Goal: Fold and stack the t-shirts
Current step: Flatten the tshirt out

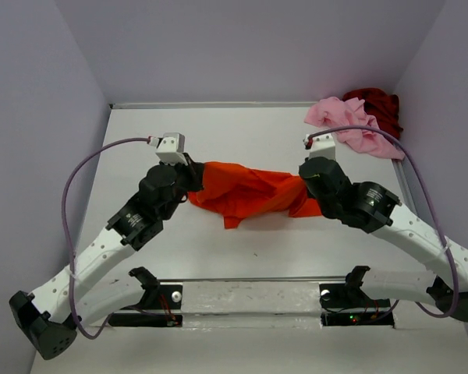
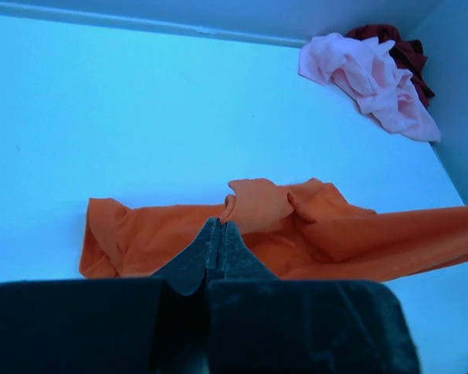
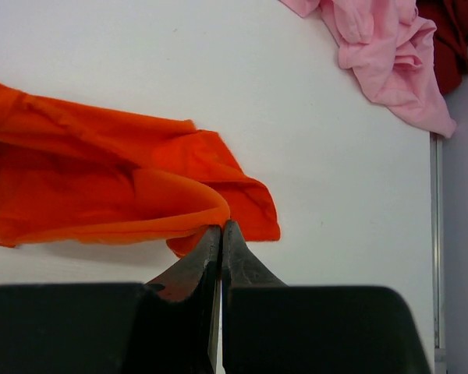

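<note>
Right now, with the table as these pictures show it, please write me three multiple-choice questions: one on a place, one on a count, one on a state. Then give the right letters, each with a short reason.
1. Where does the pink t-shirt lie?
A) in the far right corner of the table, against the dark red t-shirt
B) between the two arms
C) at the near left edge

2. How many t-shirts are in view?
A) two
B) three
C) four

3. How do the left gripper and the right gripper stand?
A) both wide open above the cloth
B) both shut on the orange t-shirt
C) only the left one shut

Answers:
1 A: the pink cloth is bunched in that corner, and the dark red one is behind it.
2 B: one orange, one pink, one dark red.
3 B: each wrist view shows the jaws pressed together with orange cloth at their tips, and the shirt stretches between them.
</note>
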